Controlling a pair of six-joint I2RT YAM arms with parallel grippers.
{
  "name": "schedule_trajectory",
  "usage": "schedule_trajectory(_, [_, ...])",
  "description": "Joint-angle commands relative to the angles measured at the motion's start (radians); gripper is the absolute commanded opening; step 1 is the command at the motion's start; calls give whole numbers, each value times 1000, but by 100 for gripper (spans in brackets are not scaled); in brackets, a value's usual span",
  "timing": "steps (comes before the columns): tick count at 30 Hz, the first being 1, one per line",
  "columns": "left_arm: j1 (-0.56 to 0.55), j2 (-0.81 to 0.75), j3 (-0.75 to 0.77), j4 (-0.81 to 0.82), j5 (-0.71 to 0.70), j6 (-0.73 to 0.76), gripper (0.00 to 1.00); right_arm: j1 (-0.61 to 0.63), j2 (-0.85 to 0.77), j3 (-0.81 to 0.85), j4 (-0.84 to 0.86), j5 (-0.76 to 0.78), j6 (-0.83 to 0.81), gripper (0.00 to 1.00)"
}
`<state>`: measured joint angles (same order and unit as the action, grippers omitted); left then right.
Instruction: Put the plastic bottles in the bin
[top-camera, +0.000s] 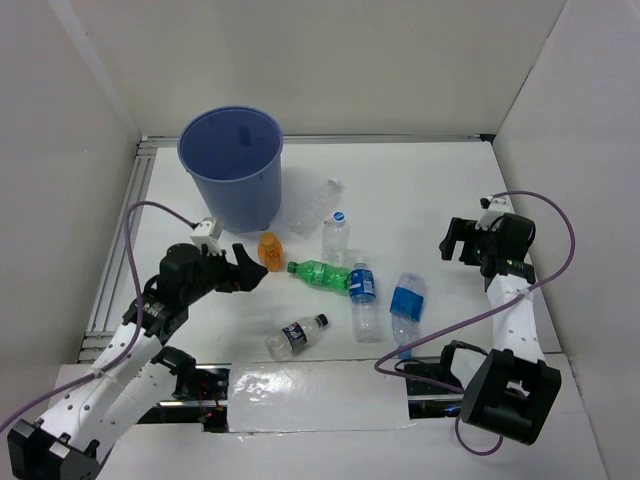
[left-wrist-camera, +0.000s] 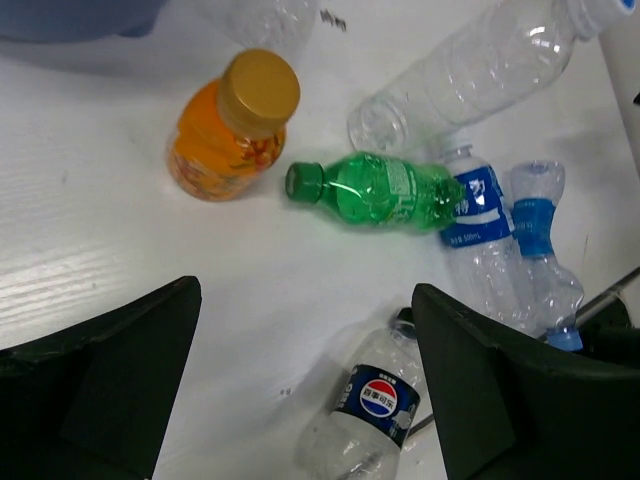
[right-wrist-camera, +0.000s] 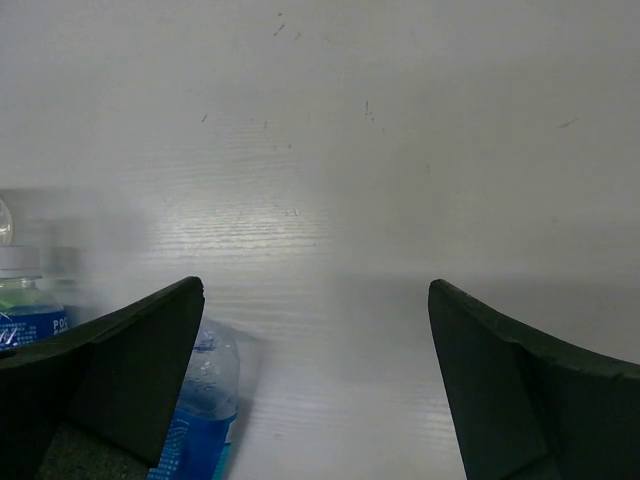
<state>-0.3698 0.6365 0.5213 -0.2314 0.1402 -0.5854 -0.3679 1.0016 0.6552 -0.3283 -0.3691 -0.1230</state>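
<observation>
The blue bin (top-camera: 232, 185) stands upright at the back left. Several plastic bottles are spread on the white table in front of it: a short orange one (top-camera: 270, 250), a green one (top-camera: 320, 273) on its side, a dark-labelled one (top-camera: 297, 335) nearest the arms, two blue-labelled ones (top-camera: 363, 300) (top-camera: 407, 305), and two clear ones (top-camera: 318, 200) (top-camera: 336, 235). My left gripper (top-camera: 250, 268) hovers open just left of the orange bottle (left-wrist-camera: 232, 130), with the dark-labelled bottle (left-wrist-camera: 375, 410) below its jaws. My right gripper (top-camera: 447, 243) is open over bare table, right of a blue-labelled bottle (right-wrist-camera: 205, 400).
White walls close in the table on the left, back and right. A metal rail (top-camera: 120, 250) runs along the left edge. Purple cables (top-camera: 545, 270) loop from both arms. The bin's edge (left-wrist-camera: 70, 15) shows at the top left of the left wrist view.
</observation>
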Motion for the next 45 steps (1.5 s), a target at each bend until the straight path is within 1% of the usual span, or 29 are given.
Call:
schedule_trajectory(1, [-46, 43, 68, 26, 27, 56, 99, 0, -4, 43, 40, 19, 26, 100])
schedule_trajectory(3, [-92, 66, 100, 14, 9, 65, 99, 0, -24, 43, 40, 30, 26, 100])
schedule_trajectory(7, [-162, 123, 160, -9, -56, 91, 99, 0, -34, 43, 29, -30, -15, 100])
schedule_trajectory(9, [-198, 158, 190, -23, -80, 104, 99, 0, -34, 43, 29, -30, -26, 100])
schedule_trajectory(13, [-247, 209, 218, -32, -114, 113, 94, 0, -43, 43, 20, -19, -55, 100])
schedule_trajectory(14, [-257, 221, 232, -42, -125, 125, 91, 0, -43, 43, 5, -43, -85, 100])
schedule_trajectory(17, [-294, 293, 279, -71, -134, 134, 65, 0, -67, 43, -14, -128, -153, 100])
schedule_trajectory(18, [-303, 317, 295, -103, -134, 143, 55, 0, -67, 43, -26, -140, -164, 44])
schedule_trajectory(19, [-325, 342, 325, -120, -148, 144, 43, 0, -67, 43, -26, -140, -164, 20])
schedule_trajectory(20, [-339, 397, 342, -140, -160, 144, 43, 0, -67, 43, -26, -140, -152, 15])
schedule_trajectory(21, [-353, 426, 377, -185, -160, 144, 46, 0, -67, 53, -35, -149, -152, 34])
schedule_trajectory(22, [-378, 457, 394, -209, -160, 153, 65, 0, -34, 70, -52, -160, -152, 55])
schedule_trajectory(23, [-394, 488, 408, -227, -160, 153, 75, 0, -18, 81, -63, -160, -152, 69])
schedule_trajectory(24, [-408, 550, 423, -249, -160, 153, 80, 0, -3, 93, -74, -174, -161, 76])
schedule_trajectory(25, [-423, 583, 451, -284, -151, 162, 84, 0, 14, 103, -74, -185, -161, 86])
schedule_trajectory(27, [-475, 640, 476, -316, -139, 176, 89, 0, 40, 115, -87, -195, -161, 90])
schedule_trajectory(28, [-494, 691, 486, -331, -139, 186, 91, 0, 52, 115, -87, -195, -161, 90])
schedule_trajectory(29, [-530, 718, 512, -376, -139, 187, 91, 0, 52, 115, -87, -195, -161, 91])
schedule_trajectory(32, [-596, 804, 561, -439, -180, 187, 94, 0, 52, 115, -78, -185, -161, 91])
schedule_trajectory(33, [-642, 824, 572, -474, -220, 187, 94, 0, 52, 115, -78, -185, -171, 91])
schedule_trajectory(35, [-684, 870, 586, -487, -243, 177, 96, 0, 52, 106, -69, -176, -171, 91])
schedule_trajectory(36, [-711, 917, 586, -497, -255, 167, 97, 0, 52, 106, -69, -175, -171, 91])
schedule_trajectory(39, [-751, 974, 586, -479, -264, 139, 97, 0, 61, 106, -69, -175, -171, 91])
schedule_trajectory(42, [-770, 1041, 576, -460, -275, 127, 97, 0, 61, 97, -69, -185, -181, 91])
schedule_trajectory(43, [-770, 1042, 566, -460, -275, 127, 97, 0, 61, 96, -69, -185, -181, 91])
schedule_trajectory(45, [-781, 1065, 556, -460, -291, 114, 95, 0, 61, 96, -69, -185, -190, 91])
